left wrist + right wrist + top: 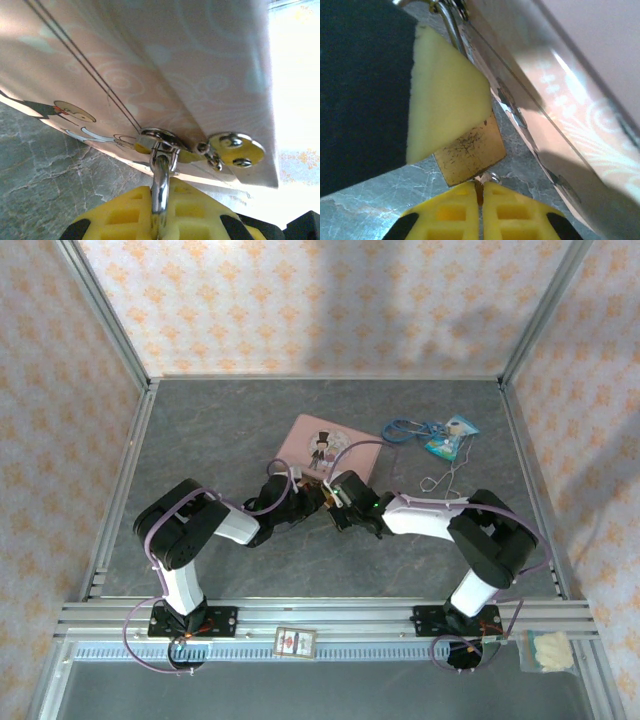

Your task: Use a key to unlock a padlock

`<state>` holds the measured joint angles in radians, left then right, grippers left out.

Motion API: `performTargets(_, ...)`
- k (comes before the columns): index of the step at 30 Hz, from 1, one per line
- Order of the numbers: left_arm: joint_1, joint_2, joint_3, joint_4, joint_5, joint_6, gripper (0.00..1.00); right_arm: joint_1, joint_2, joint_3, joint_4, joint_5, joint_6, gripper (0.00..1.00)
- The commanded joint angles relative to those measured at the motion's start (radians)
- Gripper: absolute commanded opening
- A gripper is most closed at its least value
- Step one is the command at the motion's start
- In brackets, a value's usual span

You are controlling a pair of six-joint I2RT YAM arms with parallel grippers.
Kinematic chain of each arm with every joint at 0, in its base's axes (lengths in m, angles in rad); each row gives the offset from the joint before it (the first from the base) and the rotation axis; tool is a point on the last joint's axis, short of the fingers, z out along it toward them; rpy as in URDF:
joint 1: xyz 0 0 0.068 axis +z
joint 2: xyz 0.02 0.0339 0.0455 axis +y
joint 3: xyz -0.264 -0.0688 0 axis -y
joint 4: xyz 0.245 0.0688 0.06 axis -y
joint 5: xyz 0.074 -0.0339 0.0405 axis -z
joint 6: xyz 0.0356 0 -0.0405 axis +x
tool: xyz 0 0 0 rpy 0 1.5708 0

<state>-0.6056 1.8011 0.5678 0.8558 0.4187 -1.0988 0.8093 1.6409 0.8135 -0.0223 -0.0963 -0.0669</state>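
First, from above, both pincers were at the near edge of the pink tin [330, 445] on the table [220, 430]: the left pincer [312, 498] and the right pincer [332, 495] almost touched. Next, the left wrist camera showed the left pincer [159, 210] shut tight on the padlock [159, 182], whose silver loop hung from the tin's clasp [159, 137]. Last, the right wrist camera showed the gold padlock [470, 155] just above the right pincer [480, 197], which was closed on the key [484, 179].
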Motion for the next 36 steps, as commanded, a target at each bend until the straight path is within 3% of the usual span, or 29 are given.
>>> performTargets(1, 0.003, -0.023, -0.011, 0.015, 0.085, -0.017, 0.0, -0.009, -0.009, 0.004, 0.051, 0.055, -0.005, 0.0)
performTargets(9, 0.03, -0.024, -0.004, 0.003, 0.141, 0.03, 0.0, -0.109, -0.043, 0.002, 0.052, -0.195, 0.011, 0.0)
performTargets(15, 0.039, -0.037, 0.026, -0.098, 0.187, 0.095, 0.0, -0.166, -0.007, 0.044, 0.001, -0.387, 0.024, 0.0)
performTargets(20, 0.057, -0.044, 0.033, -0.108, 0.215, 0.094, 0.0, -0.165, -0.02, 0.023, -0.007, -0.344, 0.038, 0.0)
performTargets(24, 0.066, -0.049, 0.047, -0.127, 0.234, 0.088, 0.0, -0.158, -0.067, -0.006, -0.001, -0.263, 0.04, 0.21)
performTargets(27, 0.065, -0.05, 0.062, -0.142, 0.25, 0.088, 0.0, -0.14, -0.092, -0.017, 0.006, -0.197, 0.032, 0.29)
performTargets(36, 0.067, -0.046, 0.081, -0.145, 0.292, 0.072, 0.0, -0.07, -0.041, -0.002, 0.011, -0.053, 0.006, 0.31)
